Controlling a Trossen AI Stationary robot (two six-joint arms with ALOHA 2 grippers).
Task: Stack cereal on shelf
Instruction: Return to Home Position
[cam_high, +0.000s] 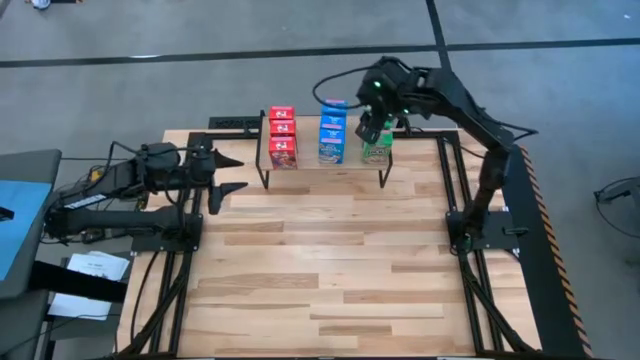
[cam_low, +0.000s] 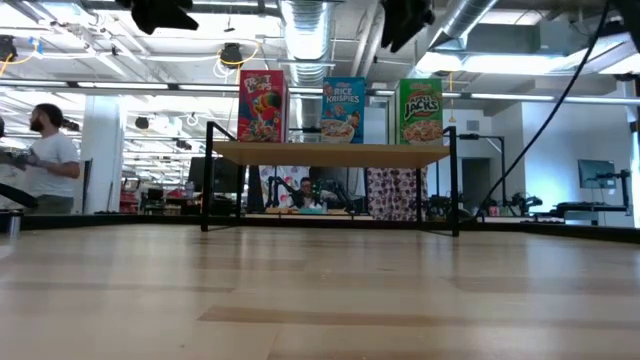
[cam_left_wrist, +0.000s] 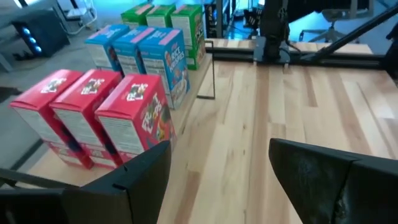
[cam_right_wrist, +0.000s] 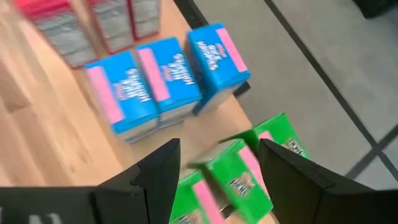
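Observation:
The shelf (cam_high: 320, 166) stands at the table's far edge, its light wood top on thin black legs (cam_low: 330, 153). On it the cereal boxes stand upright in three rows: red (cam_high: 282, 138) at the left, blue (cam_high: 333, 130) in the middle, green (cam_high: 377, 151) at the right. They also show in the left wrist view: red (cam_left_wrist: 93, 112), blue (cam_left_wrist: 140, 56), green (cam_left_wrist: 168, 22). My right gripper (cam_high: 378, 125) hangs open above the green row (cam_right_wrist: 239, 177), clear of it, with the blue row (cam_right_wrist: 161, 78) beside. My left gripper (cam_high: 228, 174) is open and empty, left of the shelf.
The slatted tabletop (cam_high: 330, 270) lies bare in front of the shelf. A black bar (cam_high: 235, 123) lies on the far edge, left of the shelf. The arm bases stand at the left (cam_high: 150, 225) and right (cam_high: 480, 225). A person (cam_low: 50, 160) stands in the room behind.

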